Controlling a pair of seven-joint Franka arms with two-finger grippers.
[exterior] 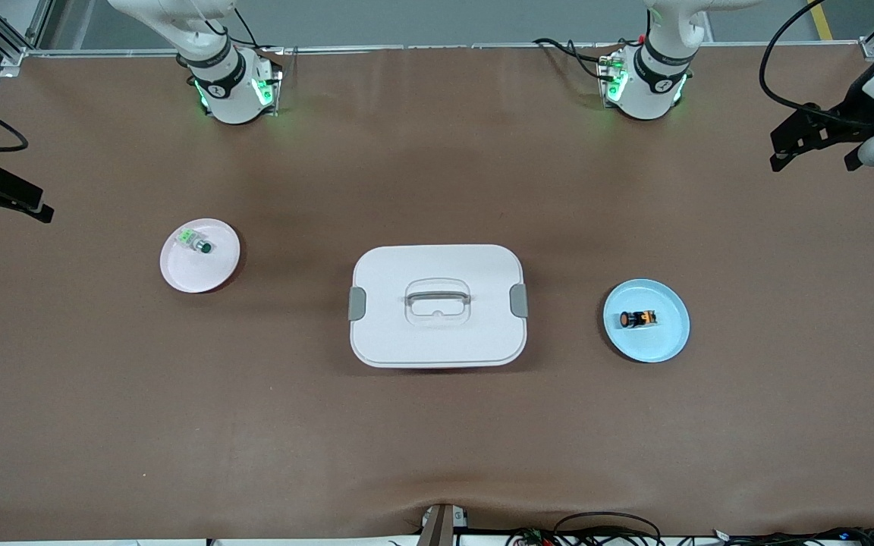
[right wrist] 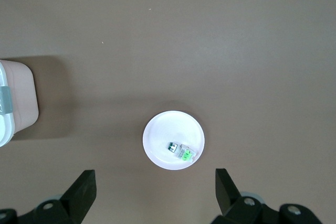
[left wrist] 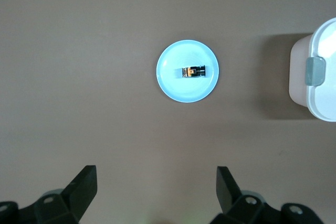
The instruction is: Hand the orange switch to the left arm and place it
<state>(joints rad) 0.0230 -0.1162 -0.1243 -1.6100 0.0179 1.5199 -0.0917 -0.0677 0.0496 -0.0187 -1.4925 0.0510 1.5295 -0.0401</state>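
on the light blue plate (exterior: pixel 664 345) toward the left arm's end, the orange switch (exterior: pixel 638 319) is lying untouched — left gripper (left wrist: pixel 156 190) and right gripper (right wrist: pixel 155 190) are hanging spread and empty — the left one is best descending squarely, clear of the box (exterior: pixel 438 305).

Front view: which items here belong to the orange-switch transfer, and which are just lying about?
Part of the job:
- orange switch, lying on the light blue plate
- box, shut, between the two plates
- left hand, open, untouched switch
- right hand, open

Just lying about:
- green switch on the pink plate
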